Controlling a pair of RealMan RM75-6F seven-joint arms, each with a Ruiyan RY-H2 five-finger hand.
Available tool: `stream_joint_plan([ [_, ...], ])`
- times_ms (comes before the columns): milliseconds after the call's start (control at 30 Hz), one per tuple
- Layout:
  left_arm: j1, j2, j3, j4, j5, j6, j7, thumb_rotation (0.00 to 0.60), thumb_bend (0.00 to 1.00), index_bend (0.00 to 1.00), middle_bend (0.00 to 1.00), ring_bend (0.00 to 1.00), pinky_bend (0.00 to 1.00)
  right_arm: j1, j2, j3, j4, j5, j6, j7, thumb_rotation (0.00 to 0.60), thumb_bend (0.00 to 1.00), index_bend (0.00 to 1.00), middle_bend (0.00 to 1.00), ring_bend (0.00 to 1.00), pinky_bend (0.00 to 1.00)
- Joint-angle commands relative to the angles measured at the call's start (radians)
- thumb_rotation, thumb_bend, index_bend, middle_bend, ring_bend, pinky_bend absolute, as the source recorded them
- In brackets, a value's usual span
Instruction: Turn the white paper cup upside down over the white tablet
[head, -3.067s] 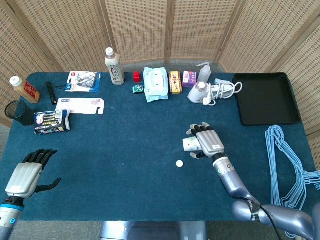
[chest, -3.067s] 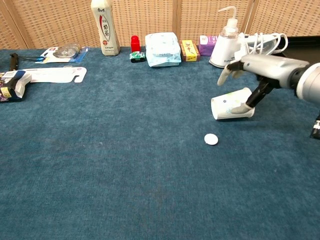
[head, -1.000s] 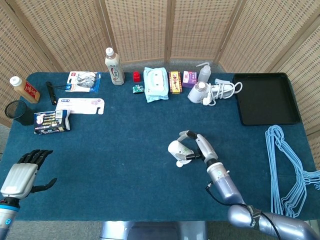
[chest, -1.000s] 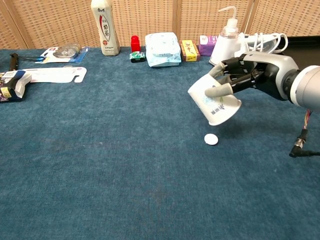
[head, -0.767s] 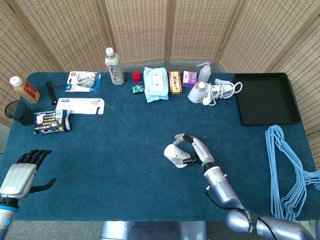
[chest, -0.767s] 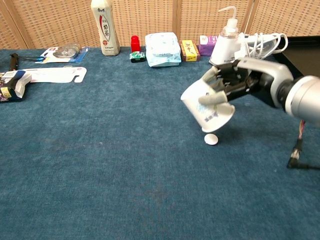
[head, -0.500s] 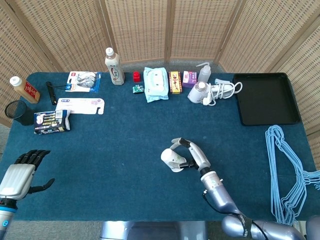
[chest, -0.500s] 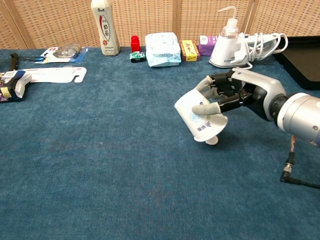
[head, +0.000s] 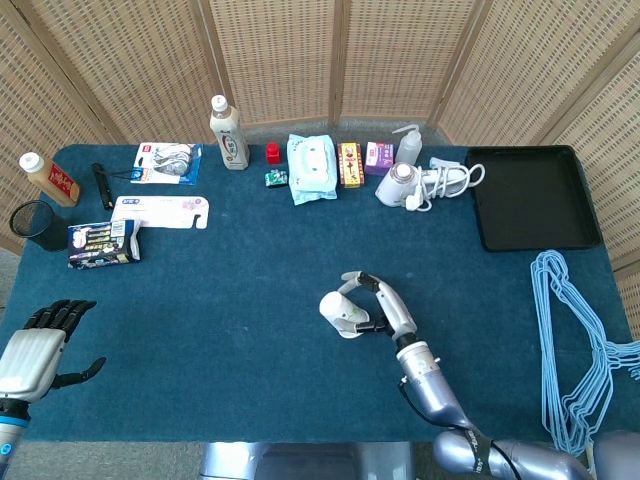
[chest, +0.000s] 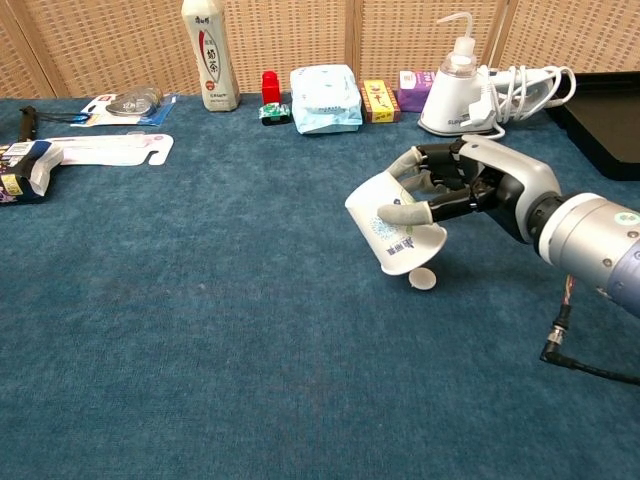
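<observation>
Swinging leftward and up since a second ago, the right hand (chest: 455, 192) now carries the white paper cup (chest: 393, 234) almost onto its target above the blue table (chest: 200, 330). Its fingers (chest: 405, 212) wrap the cup's wall, thumb across the front, cup off the surface. Long axis tilted: base up and left, open mouth down and right. Just below that mouth's lower edge peeks the white tablet (chest: 424, 280), on the cloth, slightly right of the rim. So the mouth needs to come upright and shift a touch right. Far off, the left hand (head: 40, 350) hangs spread, holding nothing.
</observation>
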Motion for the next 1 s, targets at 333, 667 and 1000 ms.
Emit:
stream_joint_plan([
  [333, 0.0, 0.0, 0.0, -0.008, 0.004, -0.001, 0.009, 0.331, 0.25, 0.12, 0.18, 0.12, 0.16, -0.016, -0.012, -0.025, 0.045, -0.031, 0.011, 0.024, 0.564, 0.25, 0.46, 0.25, 0.23, 0.07],
  [667, 0.001, 0.003, 0.0, -0.019, 0.007, 0.002, 0.02, 0.328, 0.25, 0.12, 0.18, 0.12, 0.16, -0.031, -0.019, -0.038, 0.074, -0.054, 0.021, 0.049, 0.569, 0.25, 0.45, 0.25, 0.23, 0.07],
  [1000, 0.007, 0.007, 0.002, -0.015, 0.008, 0.008, 0.011, 0.328, 0.25, 0.12, 0.18, 0.12, 0.16, -0.039, -0.015, -0.05, 0.086, -0.062, 0.02, 0.039, 0.565, 0.25, 0.43, 0.24, 0.22, 0.07],
])
